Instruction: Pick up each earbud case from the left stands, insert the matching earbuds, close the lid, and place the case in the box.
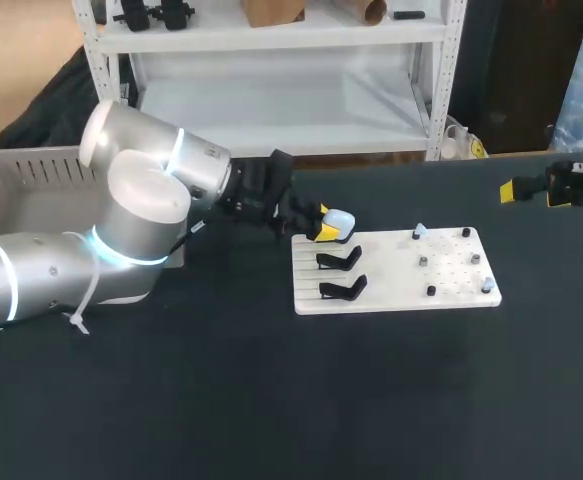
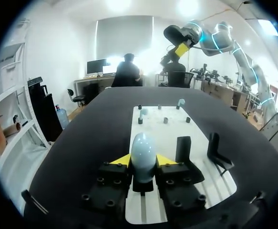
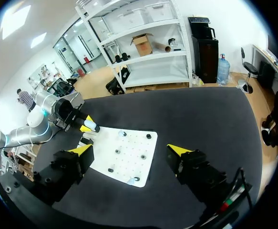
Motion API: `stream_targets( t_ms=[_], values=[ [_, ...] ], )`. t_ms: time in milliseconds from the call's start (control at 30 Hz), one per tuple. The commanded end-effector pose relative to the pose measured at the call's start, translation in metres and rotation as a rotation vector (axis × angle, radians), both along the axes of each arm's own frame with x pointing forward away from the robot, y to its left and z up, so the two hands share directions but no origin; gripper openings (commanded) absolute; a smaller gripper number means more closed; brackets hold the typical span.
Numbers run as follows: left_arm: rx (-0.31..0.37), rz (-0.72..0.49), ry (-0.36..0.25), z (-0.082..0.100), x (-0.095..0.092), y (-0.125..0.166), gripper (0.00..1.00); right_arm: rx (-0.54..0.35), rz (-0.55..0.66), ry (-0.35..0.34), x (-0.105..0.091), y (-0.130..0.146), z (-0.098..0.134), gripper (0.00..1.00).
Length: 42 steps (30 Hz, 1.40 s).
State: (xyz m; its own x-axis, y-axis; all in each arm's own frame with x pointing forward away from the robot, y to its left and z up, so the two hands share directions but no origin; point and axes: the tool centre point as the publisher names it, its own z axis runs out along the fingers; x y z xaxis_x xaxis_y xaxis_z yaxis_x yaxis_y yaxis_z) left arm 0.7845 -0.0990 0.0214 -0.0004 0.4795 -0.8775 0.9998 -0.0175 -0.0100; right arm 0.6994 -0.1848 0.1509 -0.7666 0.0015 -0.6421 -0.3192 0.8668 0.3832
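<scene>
- Broadly, the dark matte worktop (image 1: 271,400) fills the head view, with everything set toward its far half.
- Coming in from the left, the silver left arm (image 1: 141,215) folds across to the middle of the worktop.
- Behind that arm, at the worktop's left edge, stands the grey slotted plastic box (image 1: 11,185).
- Right of centre lies the flat white peg board (image 1: 391,285), dotted with small black pegs.
- Well apart from the board, the right pincer (image 3: 129,155) hangs over the worktop's far right, its yellow-tipped fingers spread wide with nothing between them.
- At the board's rear left corner, the left pincer (image 2: 143,160) is clamped on the case – one yellow tip pressed to each side.
- Just in front of it on the board sit two empty black stands (image 1: 339,260), one ahead of the other.
- Upright between those fingers, over a black mount, is the pale blue rounded earbud case (image 2: 142,152), its lid closed.
- Farther along the board are two pale earbuds (image 2: 143,112) – one near each end of the peg field.
</scene>
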Motion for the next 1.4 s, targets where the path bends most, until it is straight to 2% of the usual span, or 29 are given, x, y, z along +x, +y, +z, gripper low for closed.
stream_targets(
  t_ms=[33, 133, 300, 500, 633, 933, 1400],
  values=[
    [-0.019, 0.01, -0.01, 0.005, -0.008, 0.006, 0.0, 0.003, 0.004, 0.0, 0.001, -0.001, -0.001, 1.0],
    [-0.051, 0.017, -0.018, 0.016, -0.012, 0.01, 0.0, 0.003, 0.004, 0.0, 0.001, -0.001, -0.001, 1.0],
    [-0.117, 0.025, -0.042, 0.048, -0.024, 0.016, 0.0, 0.003, 0.004, 0.0, 0.001, -0.001, -0.001, 1.0],
    [-0.225, 0.019, -0.099, 0.088, -0.051, 0.014, 0.0, 0.003, 0.004, 0.0, 0.001, -0.001, -0.001, 1.0],
    [-0.275, 0.0, -0.118, 0.105, -0.07, 0.008, 0.0, 0.003, 0.004, 0.0, 0.001, -0.001, -0.001, 1.0],
    [-0.34, 0.002, -0.126, 0.128, -0.097, -0.001, 0.0, 0.003, 0.004, 0.0, 0.001, -0.001, -0.001, 1.0],
    [-0.34, 0.002, -0.126, 0.128, -0.097, -0.001, 0.0, 0.003, 0.004, 0.0, 0.001, -0.001, -0.001, 1.0]
  ],
)
